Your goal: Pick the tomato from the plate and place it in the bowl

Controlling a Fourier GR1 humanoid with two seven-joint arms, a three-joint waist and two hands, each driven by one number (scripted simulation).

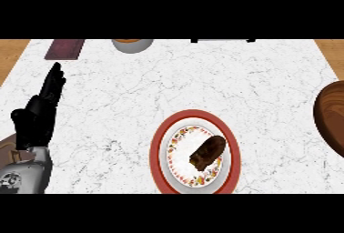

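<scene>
White marble counter (pixel 201 73), left to right: left hand (pixel 39 113) at left edge, fingers straight, pressed together, pointing up, holding nothing; well right of it, red-rimmed plate (pixel 160 154) carrying dark brown oblong item (pixel 208 152), untouched; farther right still, wooden bowl (pixel 332 113), cut off by edge.

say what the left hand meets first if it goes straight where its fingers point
Likely the dark red flat item at the far edge of the counter; the left hand may pass above it, since height is unclear.
</scene>
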